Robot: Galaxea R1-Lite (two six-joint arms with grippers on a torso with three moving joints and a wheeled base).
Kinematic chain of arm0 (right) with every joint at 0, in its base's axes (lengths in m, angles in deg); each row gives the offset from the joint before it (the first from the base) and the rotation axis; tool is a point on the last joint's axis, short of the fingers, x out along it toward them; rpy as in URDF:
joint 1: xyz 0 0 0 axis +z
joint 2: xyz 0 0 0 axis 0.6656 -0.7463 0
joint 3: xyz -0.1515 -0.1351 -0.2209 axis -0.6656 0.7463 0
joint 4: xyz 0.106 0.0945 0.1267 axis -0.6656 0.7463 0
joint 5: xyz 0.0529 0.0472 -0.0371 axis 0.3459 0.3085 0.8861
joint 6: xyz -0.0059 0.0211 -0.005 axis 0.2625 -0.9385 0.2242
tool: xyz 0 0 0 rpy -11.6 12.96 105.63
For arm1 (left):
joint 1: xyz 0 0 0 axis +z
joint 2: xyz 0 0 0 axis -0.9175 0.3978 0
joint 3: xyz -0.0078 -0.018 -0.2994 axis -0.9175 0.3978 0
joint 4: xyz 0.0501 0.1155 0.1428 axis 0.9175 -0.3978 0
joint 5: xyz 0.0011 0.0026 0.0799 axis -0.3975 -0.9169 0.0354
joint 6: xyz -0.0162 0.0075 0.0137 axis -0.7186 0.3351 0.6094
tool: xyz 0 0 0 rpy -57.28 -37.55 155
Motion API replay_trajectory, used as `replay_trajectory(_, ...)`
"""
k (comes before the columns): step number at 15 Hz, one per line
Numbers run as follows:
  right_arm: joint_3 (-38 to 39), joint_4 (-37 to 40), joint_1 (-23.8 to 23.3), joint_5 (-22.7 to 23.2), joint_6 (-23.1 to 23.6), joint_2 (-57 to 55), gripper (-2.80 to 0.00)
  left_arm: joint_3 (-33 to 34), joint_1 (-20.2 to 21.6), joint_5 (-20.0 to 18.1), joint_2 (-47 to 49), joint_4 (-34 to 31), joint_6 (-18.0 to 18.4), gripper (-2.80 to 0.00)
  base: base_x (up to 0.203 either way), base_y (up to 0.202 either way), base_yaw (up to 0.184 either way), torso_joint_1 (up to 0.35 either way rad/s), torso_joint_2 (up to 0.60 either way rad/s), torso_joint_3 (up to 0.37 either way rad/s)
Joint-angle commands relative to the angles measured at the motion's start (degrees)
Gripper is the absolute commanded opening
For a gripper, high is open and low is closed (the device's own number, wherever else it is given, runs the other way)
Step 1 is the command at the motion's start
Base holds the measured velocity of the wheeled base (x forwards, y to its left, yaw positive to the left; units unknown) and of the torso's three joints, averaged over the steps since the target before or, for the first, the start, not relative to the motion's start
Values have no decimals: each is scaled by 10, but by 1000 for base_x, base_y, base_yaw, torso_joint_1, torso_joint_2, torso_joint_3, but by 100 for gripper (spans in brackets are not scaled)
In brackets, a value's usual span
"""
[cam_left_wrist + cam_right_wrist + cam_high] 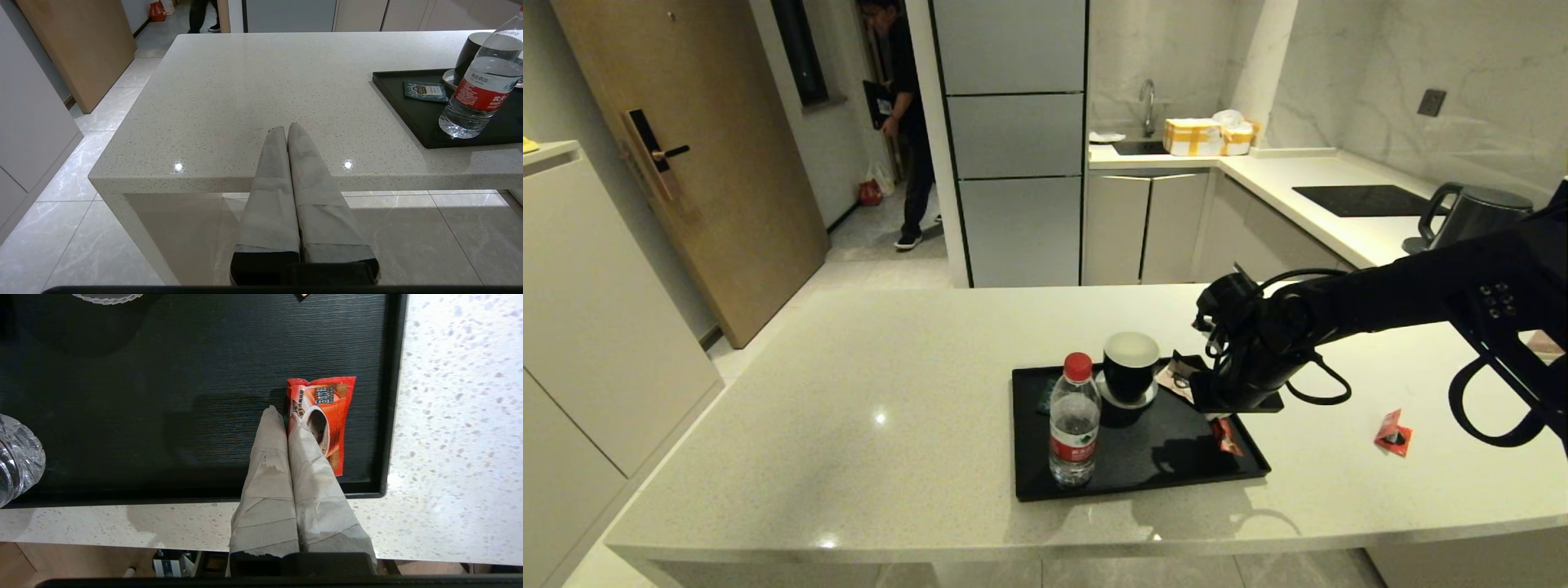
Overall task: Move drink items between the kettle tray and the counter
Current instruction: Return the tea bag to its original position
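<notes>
One red sachet hangs over the near right corner of the black kettle tray. My right gripper is shut on its edge, fingertips pressed together. From the head view the right gripper reaches over the tray with that sachet just below it. I cannot tell whether the sachet touches the tray floor. A second red sachet lies on the off-white counter, right of the tray. My left gripper is shut and empty, parked at the counter's front edge, left of the tray.
On the tray stand a clear red-capped water bottle and a black cup on a saucer. A teal packet and a brownish packet also lie there. A dark kettle stands on the far counter at the right.
</notes>
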Motion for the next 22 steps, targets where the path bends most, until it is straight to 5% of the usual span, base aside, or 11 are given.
replay_trajectory(1,-1,-4,1,0,-25,-7,-280,0,0,0,0,0,0,-280,0,0,0,0,0,0)
replay_trajectory(12,16,-24,1,2,-30,-13,-280,0,0,0,0,0,0,-280,0,0,0,0,0,0)
replay_trajectory(13,19,-24,1,0,-30,-14,0,0,0,0,0,0,0,-280,0,0,0,0,0,0)
replay_trajectory(22,31,-21,-4,3,-32,45,0,0,0,0,0,0,0,-280,0,0,0,0,0,0)
